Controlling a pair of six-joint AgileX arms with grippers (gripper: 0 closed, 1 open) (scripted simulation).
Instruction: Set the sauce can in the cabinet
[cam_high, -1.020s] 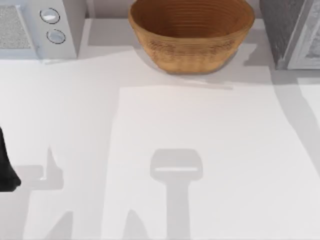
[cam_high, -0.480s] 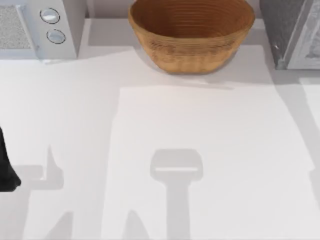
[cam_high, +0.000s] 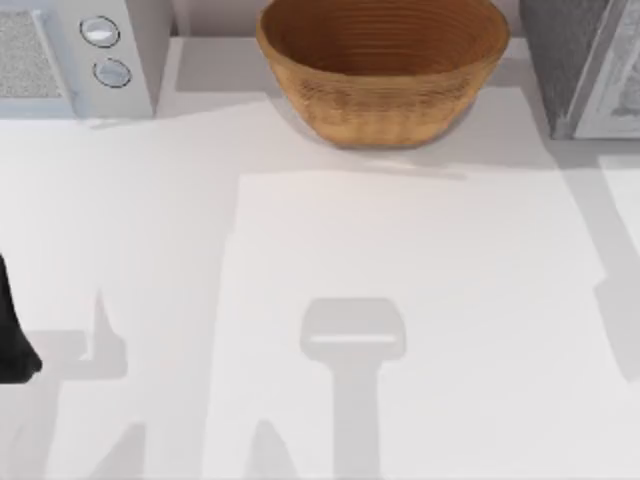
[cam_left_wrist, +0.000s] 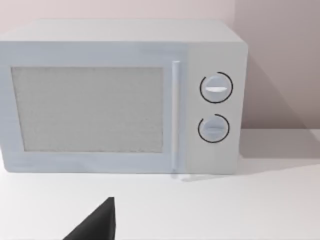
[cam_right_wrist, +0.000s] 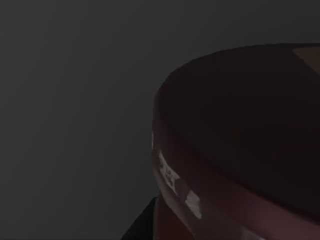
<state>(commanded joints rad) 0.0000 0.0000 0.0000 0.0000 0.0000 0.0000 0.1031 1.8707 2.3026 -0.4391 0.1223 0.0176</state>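
right gripper: in the right wrist view a dark finger tip (cam_right_wrist: 142, 227) shows at the frame edge, right against the can's side; can't tell how far the jaws are spread or whether they grip.
sauce can: sauce can (cam_right_wrist: 240, 150) very close to the right wrist camera, dark maroon-brown round top over a reddish band, upright or slightly tilted, can't tell which.
can label: a few pale marks on the band, unreadable.
can surroundings: dim plain grey all around it; the right wrist view is dark.
left gripper: one black finger tip (cam_left_wrist: 95, 225) pokes into the left wrist view over the white table (cam_high: 400, 250); jaw opening can't be told.
left arm: dark arm body (cam_high: 12, 330) at the top view's left edge, low over the table, nothing held in sight.
left wrist faces: light grey microwave (cam_left_wrist: 120, 95), door shut, vertical handle bar, two round knobs stacked on its panel; no writing readable.
cabinet: speckled dark grey cabinet (cam_high: 565, 55) with pale white-framed door panel, far right corner of the top view.
basket: woven brown basket (cam_high: 385, 70) at the back centre, between microwave and cabinet, apart from both.
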